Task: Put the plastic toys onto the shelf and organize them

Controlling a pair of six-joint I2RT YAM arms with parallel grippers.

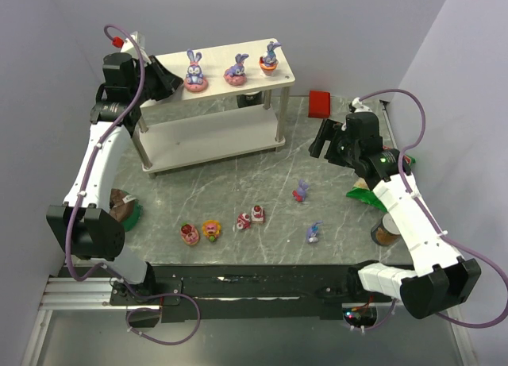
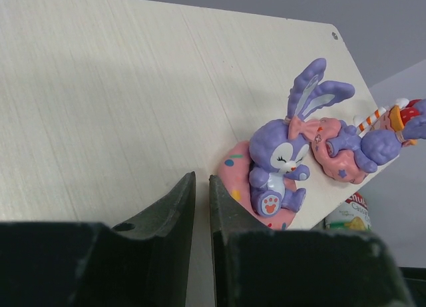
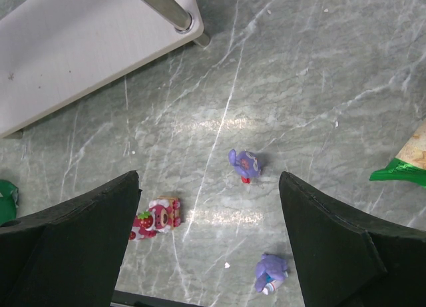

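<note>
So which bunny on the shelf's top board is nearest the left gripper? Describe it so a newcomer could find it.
Start at the shelf at the back of the table. Three bunnies stand on its top board; take the leftmost bunny. It alone sits upright on a pink ring, while the rightmost stands in an orange cup.

Overhead view, two close wrist views

I work in a lab test cell: plain grey walls point(image 1: 468, 80) box in my marble-patterned counter point(image 1: 238, 195), my arms bolted to a rail point(image 1: 238, 290).
</note>
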